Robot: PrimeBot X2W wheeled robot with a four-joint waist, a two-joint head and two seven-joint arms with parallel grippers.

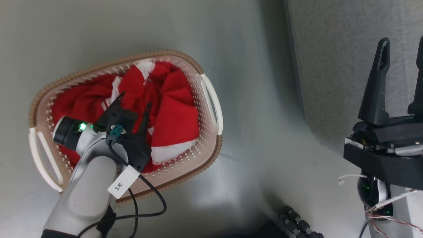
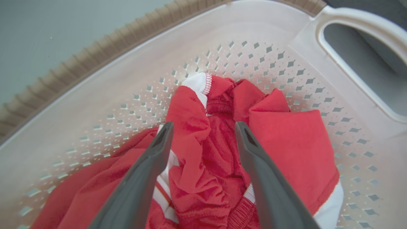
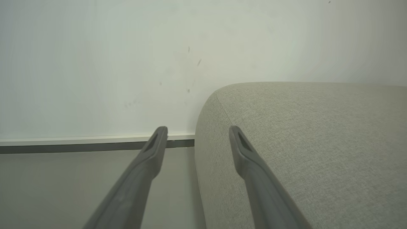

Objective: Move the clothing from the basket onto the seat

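Red clothing (image 1: 172, 109) with white trim, cream diamond-perforated basket (image 1: 211, 145) with brown woven rim, plain grey seat (image 3: 318, 143)

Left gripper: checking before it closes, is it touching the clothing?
Cannot tell. Left wrist view: the open left gripper straddles a fold of clothing; contact unclear.

Head view: left arm + left tool (image 1: 135, 99) hide the clothing's (image 1: 172, 109) near-left part & the basket's (image 1: 158, 53) near rim. Right tool (image 1: 402, 39): outer finger cut by frame edge. Seat (image 1: 330, 66) runs off top/right. Can't tell if left fingertips touch cloth.
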